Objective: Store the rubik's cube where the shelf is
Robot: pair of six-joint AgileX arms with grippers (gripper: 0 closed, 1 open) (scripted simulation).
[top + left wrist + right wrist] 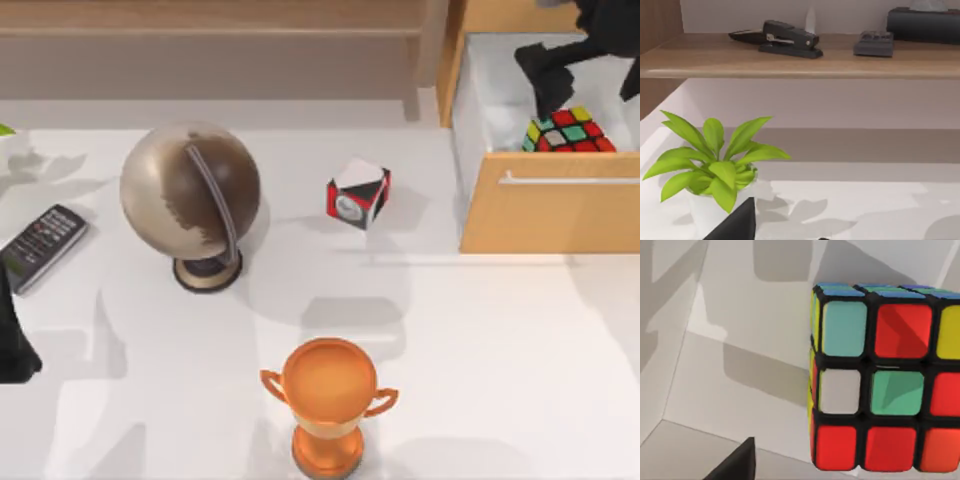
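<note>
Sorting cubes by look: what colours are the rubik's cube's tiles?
The rubik's cube has red, teal, green, yellow and pale grey tiles in a black grid, clearest in the right wrist view.

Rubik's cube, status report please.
Right gripper above the open light-wood drawer. Multicoloured tiled rubik's cube lies inside that drawer, not on the long light-wood shelf. Left arm parked at table's left edge.

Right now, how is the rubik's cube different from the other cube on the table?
The rubik's cube has red, green, yellow and teal tiles in a black grid; the red, white and black cube bears a round emblem.
The rubik's cube lies inside the open drawer, below the right gripper; the emblem cube stands on the white table, beside the globe.
Both are small cubes.
</note>
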